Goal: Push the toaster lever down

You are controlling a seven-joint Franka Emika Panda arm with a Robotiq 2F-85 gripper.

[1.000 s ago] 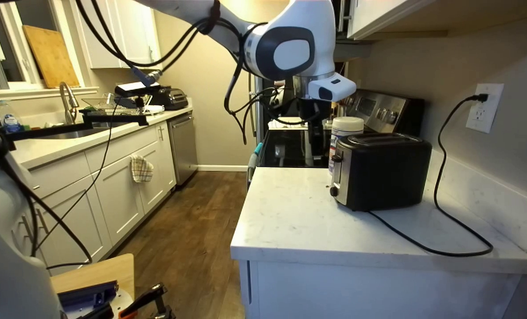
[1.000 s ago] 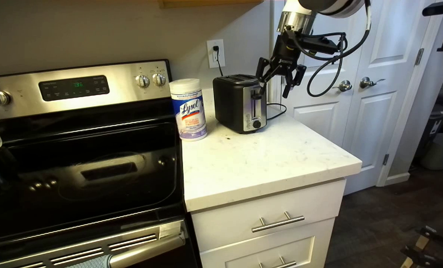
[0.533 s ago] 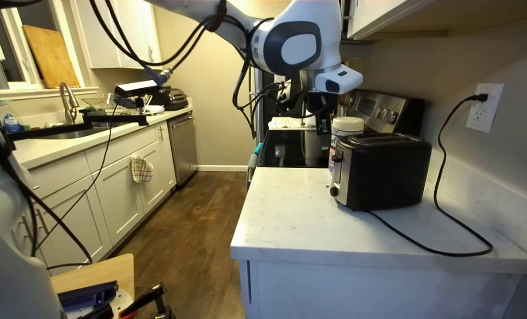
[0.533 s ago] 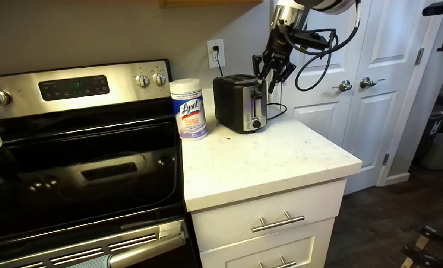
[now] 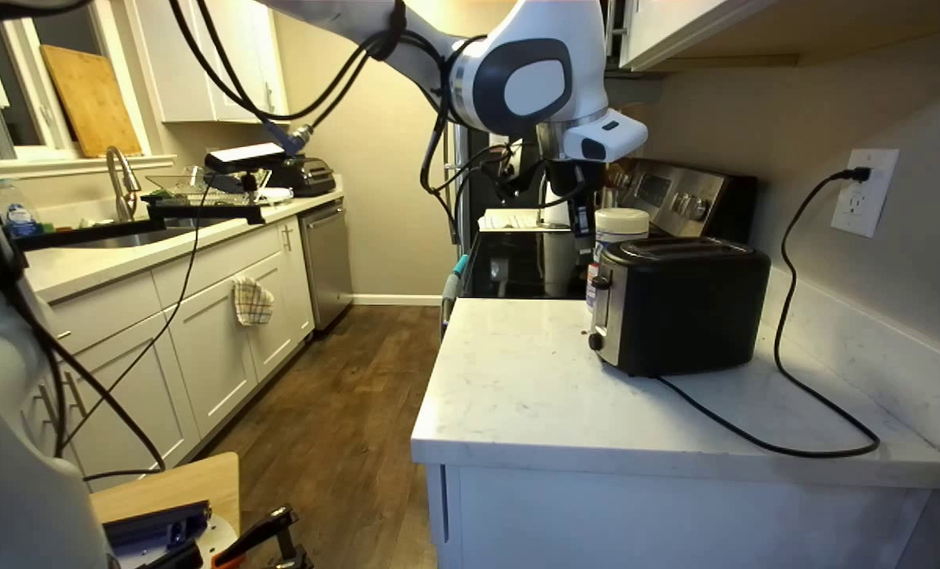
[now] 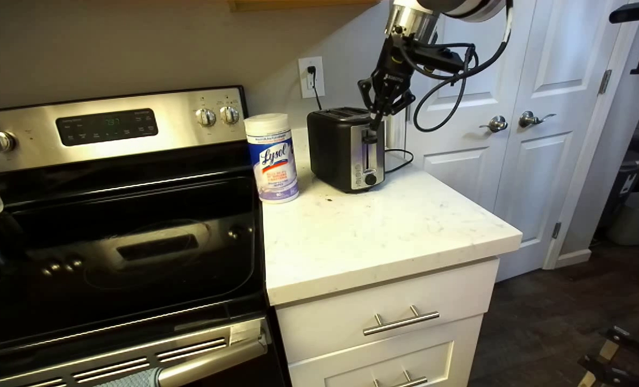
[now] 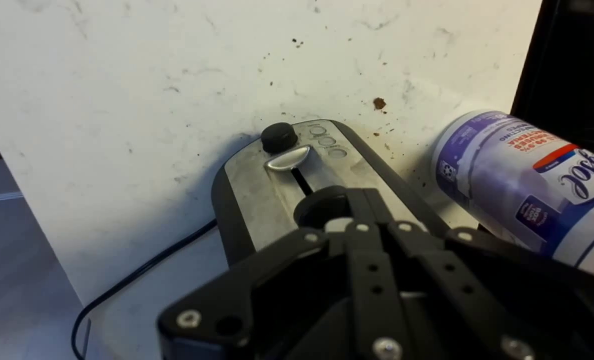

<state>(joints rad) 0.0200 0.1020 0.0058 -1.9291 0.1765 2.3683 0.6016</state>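
Observation:
The black toaster (image 6: 336, 153) stands upright on the counter with its steel front toward the room. Its black lever (image 6: 371, 138) sits high in the front slot; the wrist view shows this lever (image 7: 306, 205) well up the slot from the silver piece (image 7: 289, 159) and the black knob (image 7: 279, 137). My gripper (image 6: 375, 122) is shut with nothing between its fingers, pointing down just above the lever. In the wrist view the shut gripper (image 7: 365, 196) overlaps the lever's right side. I cannot tell whether they touch.
A Lysol wipes canister (image 6: 273, 161) stands beside the toaster, near the stove (image 6: 136, 242). Behind the toaster, its black cord (image 5: 794, 450) loops over the counter (image 5: 517, 379) to the wall outlet (image 5: 865, 194). A cabinet (image 5: 722, 32) hangs above.
My gripper has moved closer to the toaster's front, and its fingers have gone from spread apart to shut. The toaster and its lever look the same as before.

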